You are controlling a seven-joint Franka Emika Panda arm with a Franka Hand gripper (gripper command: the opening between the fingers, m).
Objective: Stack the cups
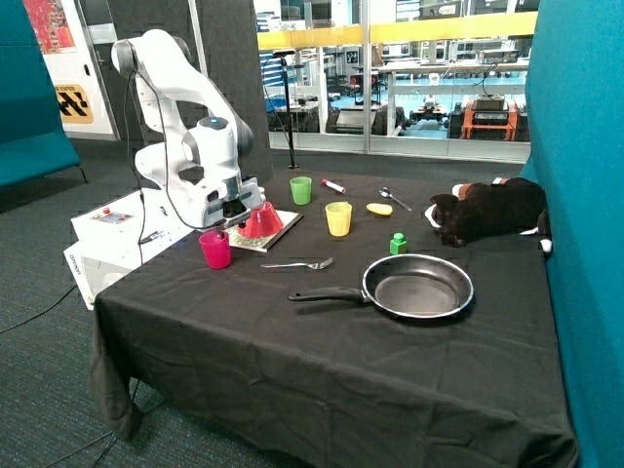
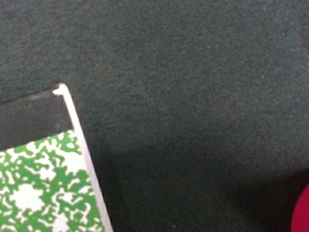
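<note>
- The gripper is seen low over the black cloth, just above and behind the magenta-pink cup, next to the salmon-pink cone on its patterned board.
- Whether the fingers are spread or pressed together cannot be told: they are hidden in the outside view and absent from the wrist view.
- Nothing appears to be carried; in the wrist view only cloth, a corner of the green-and-white board and a red sliver at the edge, probably the magenta-pink cup, are shown.
- No stacking is done yet: the three cups stand apart and upright, the magenta-pink one nearest the fingers, the yellow cup farther off past the cone, the green cup farther still toward the back.
- The step in hand is judged to be the approach to the magenta-pink cup.
- For a clean grasp, the fingers should be centred over one side of the rim, one finger inside and one outside the wall, before descent.
- The cone and board should be kept clear of during the shift, since both lie just beside the fingers.
- The light tumbler could be tipped by a sideways nudge, so a vertical descent is preferred.
</note>
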